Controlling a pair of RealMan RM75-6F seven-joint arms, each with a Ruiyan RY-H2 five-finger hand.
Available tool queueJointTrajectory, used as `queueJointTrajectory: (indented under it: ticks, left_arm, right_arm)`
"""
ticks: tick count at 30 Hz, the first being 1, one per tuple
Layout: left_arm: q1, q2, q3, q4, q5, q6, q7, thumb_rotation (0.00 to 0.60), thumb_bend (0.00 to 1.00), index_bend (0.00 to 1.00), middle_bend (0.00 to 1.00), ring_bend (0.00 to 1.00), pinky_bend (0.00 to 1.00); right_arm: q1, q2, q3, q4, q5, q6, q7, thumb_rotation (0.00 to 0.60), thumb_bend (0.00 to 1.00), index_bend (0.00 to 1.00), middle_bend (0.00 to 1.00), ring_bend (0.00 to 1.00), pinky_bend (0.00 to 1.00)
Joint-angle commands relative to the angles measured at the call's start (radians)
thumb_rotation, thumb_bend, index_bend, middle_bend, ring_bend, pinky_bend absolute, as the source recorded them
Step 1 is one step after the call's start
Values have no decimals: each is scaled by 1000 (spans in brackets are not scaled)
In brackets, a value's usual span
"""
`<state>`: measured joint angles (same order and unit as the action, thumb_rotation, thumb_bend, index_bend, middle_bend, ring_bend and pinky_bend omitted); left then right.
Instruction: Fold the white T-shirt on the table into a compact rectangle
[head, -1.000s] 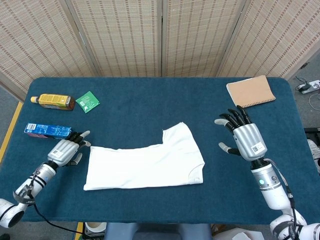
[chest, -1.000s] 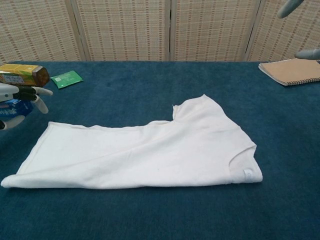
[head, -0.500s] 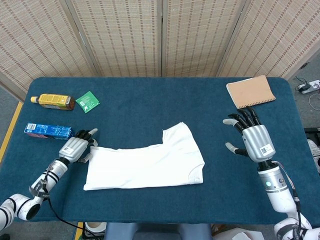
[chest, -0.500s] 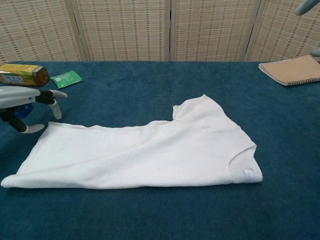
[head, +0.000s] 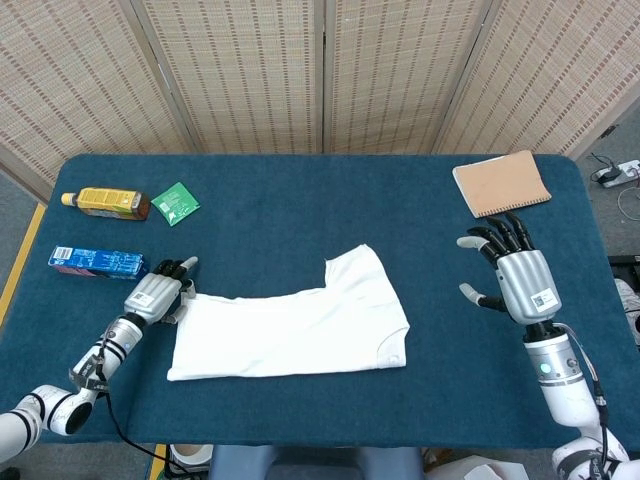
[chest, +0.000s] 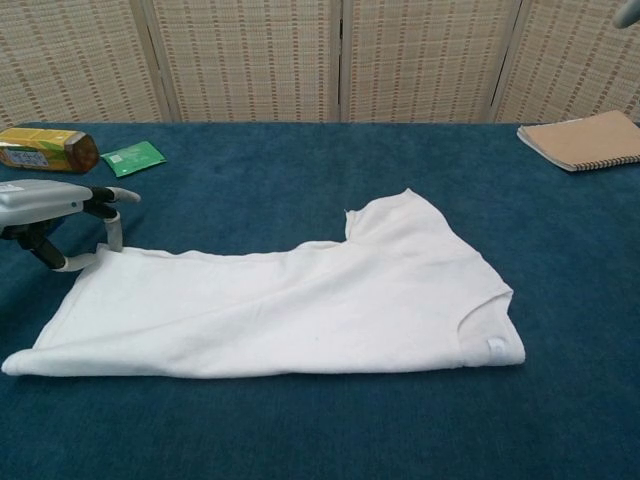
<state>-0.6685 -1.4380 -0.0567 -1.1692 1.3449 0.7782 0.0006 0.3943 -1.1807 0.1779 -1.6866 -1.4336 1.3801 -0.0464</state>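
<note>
White T-shirt (head: 290, 325) on dark blue table (head: 300, 200); beyond it, tan notebook (head: 501, 183), green packet (head: 175, 203), amber yellow-labelled bottle (head: 105, 203), blue box (head: 97, 262); silver hands (head: 522, 280)

The head view looks steeply down from behind the robot's side of the blue table (head: 300, 190), far enough back to take in the whole top and the woven screen (head: 320, 75) beyond it. The chest view sits low and close, facing that same screen (chest: 340, 55) across the table (chest: 300, 160) at a shallow angle. Both share the white T-shirt (head: 290, 325) (chest: 290, 305) as landmark, with the bottle (head: 103, 203) (chest: 45, 148) to its far left and the notebook (head: 501, 183) (chest: 582, 141) to its far right.
</note>
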Motion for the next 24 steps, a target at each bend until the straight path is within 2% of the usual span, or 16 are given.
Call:
queueJointTrajectory:
  ticks: [1,4,16,24]
  left_arm:
    - [-3,-6,-2,6,-5,-2,1,600,443,516,0,0,0]
    - [-4,-11,-2,10,-9,-5,1,600,444,539,2,0,0]
    - [-11,-52,-7,54,-26,-7,7,600,443,651,112,0,0]
    - [-2,-76,-21,82,-19,43,-11,600,443,721,210,58,0]
  right_arm:
    - [-3,0,3,3,3,1,5,600,143,325,263,103,0]
    - [-6,-1,5,6,3,4,9,600,142,329,264,104,0]
    - [-21,-3,8,25,14,1,29,600,142,333,269,105,0]
    - [-28,-2,14,25,16,6,38,600,142,334,271,105,0]
